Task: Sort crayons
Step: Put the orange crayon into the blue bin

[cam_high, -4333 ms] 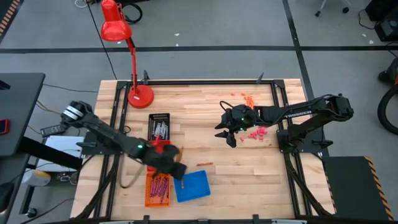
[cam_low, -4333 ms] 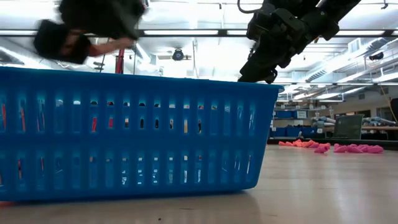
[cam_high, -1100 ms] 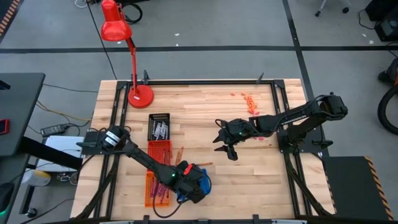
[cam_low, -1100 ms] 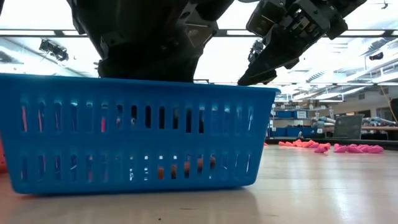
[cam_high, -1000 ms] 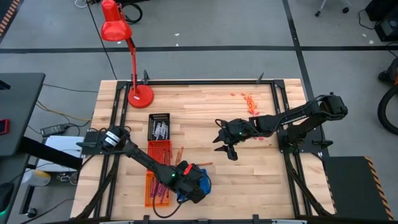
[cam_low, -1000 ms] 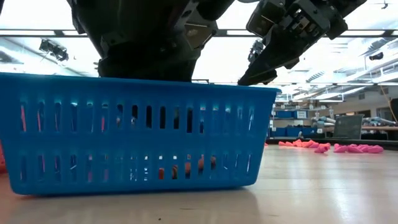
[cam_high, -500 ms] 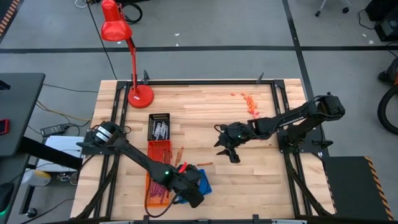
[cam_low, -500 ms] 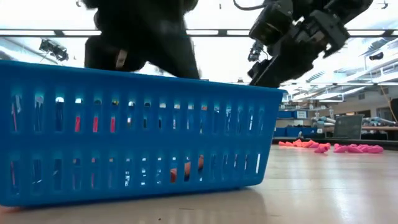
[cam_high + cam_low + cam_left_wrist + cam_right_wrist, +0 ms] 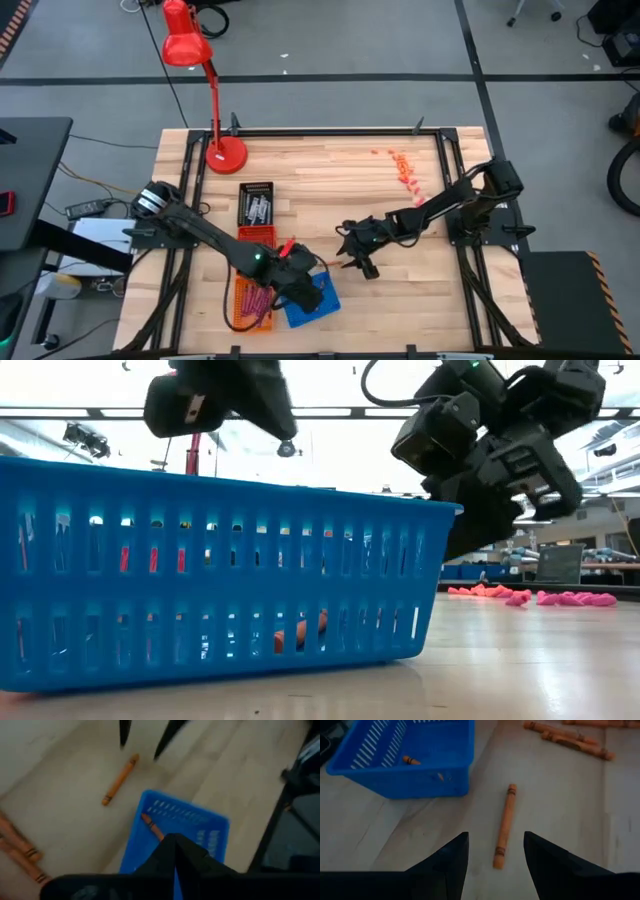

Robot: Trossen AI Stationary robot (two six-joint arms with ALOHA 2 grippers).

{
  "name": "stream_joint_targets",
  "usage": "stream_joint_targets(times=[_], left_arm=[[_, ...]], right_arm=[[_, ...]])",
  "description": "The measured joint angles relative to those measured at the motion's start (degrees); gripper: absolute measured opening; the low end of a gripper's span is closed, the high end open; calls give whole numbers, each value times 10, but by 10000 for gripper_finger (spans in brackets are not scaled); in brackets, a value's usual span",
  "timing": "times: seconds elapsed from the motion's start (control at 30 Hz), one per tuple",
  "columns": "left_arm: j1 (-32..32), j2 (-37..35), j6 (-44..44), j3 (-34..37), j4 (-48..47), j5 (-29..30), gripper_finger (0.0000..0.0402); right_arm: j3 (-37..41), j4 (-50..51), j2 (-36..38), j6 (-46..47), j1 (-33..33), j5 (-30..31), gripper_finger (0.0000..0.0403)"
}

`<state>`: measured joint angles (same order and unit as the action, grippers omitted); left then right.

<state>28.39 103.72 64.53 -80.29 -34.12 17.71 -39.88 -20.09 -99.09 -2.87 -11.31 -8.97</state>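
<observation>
An orange-brown crayon (image 9: 505, 825) lies flat on the table between the blue basket (image 9: 312, 303) and my right gripper (image 9: 357, 265); it also shows in the left wrist view (image 9: 120, 779). My right gripper (image 9: 496, 836) is open, low over the table, with its fingers on either side of the crayon's near end and touching nothing. My left gripper (image 9: 310, 288) hovers over the blue basket, shut and empty (image 9: 175, 841). One orange-brown crayon (image 9: 152, 826) lies on the basket's floor. Several brown crayons (image 9: 570, 740) lie loose beside the baskets.
An orange basket with magenta crayons (image 9: 252, 302) stands left of the blue one, a red-orange basket (image 9: 256, 236) and a black basket with grey crayons (image 9: 257, 204) behind it. A red lamp (image 9: 222, 150) stands far left. Small orange bits (image 9: 402, 165) lie far right; pink bits (image 9: 530, 598) too.
My left gripper has moved a little toward the table's right, over the blue basket, and the basket has shifted a little. My right gripper has gone down and toward the table's near-left, to the orange-brown crayon on the table, staying open.
</observation>
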Motion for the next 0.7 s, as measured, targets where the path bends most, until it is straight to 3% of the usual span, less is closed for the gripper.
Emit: stream_joint_targets(times=[0.2, 0.43, 0.7], left_arm=[[-22, -25, 39, 0, -73, -7, 14], [-37, -30, 59, 0, -74, -9, 20], [-42, -25, 47, 0, -82, 8, 112]], right_arm=[[-2, -55, -48, -39, -19, 22, 194], [-5, -63, -81, -41, -25, 31, 186], [-6, -43, -83, 6, -18, 25, 109]])
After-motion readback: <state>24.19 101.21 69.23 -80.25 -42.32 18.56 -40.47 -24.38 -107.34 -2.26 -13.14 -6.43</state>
